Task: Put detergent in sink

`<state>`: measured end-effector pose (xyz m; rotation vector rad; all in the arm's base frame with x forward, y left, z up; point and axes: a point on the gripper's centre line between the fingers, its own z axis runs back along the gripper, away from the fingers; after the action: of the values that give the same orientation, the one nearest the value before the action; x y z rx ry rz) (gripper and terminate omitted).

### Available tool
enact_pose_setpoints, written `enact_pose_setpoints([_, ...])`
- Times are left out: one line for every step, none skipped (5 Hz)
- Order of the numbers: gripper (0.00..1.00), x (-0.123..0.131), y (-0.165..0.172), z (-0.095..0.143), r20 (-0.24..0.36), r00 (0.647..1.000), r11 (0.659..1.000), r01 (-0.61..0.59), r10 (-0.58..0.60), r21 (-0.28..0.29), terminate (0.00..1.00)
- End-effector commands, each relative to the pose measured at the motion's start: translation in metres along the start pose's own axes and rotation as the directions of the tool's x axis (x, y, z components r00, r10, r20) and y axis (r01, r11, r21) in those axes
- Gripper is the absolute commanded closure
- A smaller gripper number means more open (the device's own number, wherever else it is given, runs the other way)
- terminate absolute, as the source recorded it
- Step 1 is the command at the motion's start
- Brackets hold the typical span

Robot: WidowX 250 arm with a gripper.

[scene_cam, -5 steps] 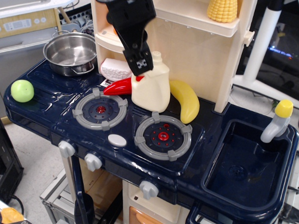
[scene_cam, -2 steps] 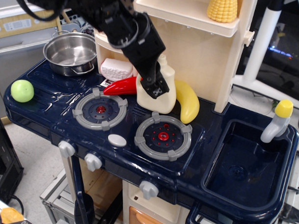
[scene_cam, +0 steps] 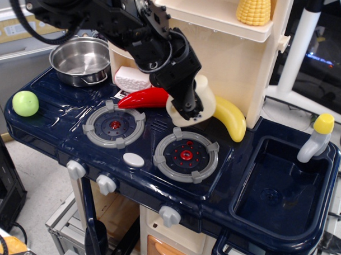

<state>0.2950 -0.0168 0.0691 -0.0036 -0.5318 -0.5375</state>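
The detergent point(scene_cam: 207, 101), a cream-white toy jug, is tilted and mostly hidden behind my black gripper point(scene_cam: 191, 108) at the back of the stove top. The gripper comes in from the upper left and appears shut on the jug, holding it just above the right burner's point(scene_cam: 186, 155) far edge. The sink point(scene_cam: 252, 206), a deep dark navy basin with a grey, yellow-topped faucet point(scene_cam: 316, 138), is at the right, apart from the jug, with nothing in it.
A yellow banana point(scene_cam: 230, 119) lies right of the jug against the cream cabinet wall. A red pepper point(scene_cam: 142, 97) lies left of it. A steel pot point(scene_cam: 80, 60) and a green apple point(scene_cam: 25, 103) are at the far left. A toy corn point(scene_cam: 254, 8) stands on the shelf.
The gripper has come down onto the jug, closed on it and carried it right, tilting it. The banana has been pushed right, toward the sink.
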Motion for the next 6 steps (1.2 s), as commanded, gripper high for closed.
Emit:
enact_pose_setpoints([1.0, 0.038, -0.041, 0.053, -0.059, 0.966, 0.958, -0.24, 0.252, 0.155, 0.0])
enact_pose_setpoints([1.0, 0.055, -0.081, 0.045, -0.025, 0.882, 0.878, -0.465, 0.47, 0.11, 0.0])
enact_pose_setpoints([1.0, 0.067, -0.099, 0.034, -0.05, 0.814, 0.813, -0.57, 0.578, 0.114, 0.0])
enact_pose_setpoints([1.0, 0.064, -0.104, 0.025, -0.05, 0.776, 0.775, -0.62, 0.629, 0.117, 0.0])
enact_pose_setpoints([0.0, 0.064, -0.104, 0.025, -0.05, 0.776, 0.775, -0.62, 0.629, 0.117, 0.0])
enact_pose_setpoints([0.0, 0.064, -0.104, 0.025, -0.05, 0.776, 0.775, -0.62, 0.629, 0.117, 0.0])
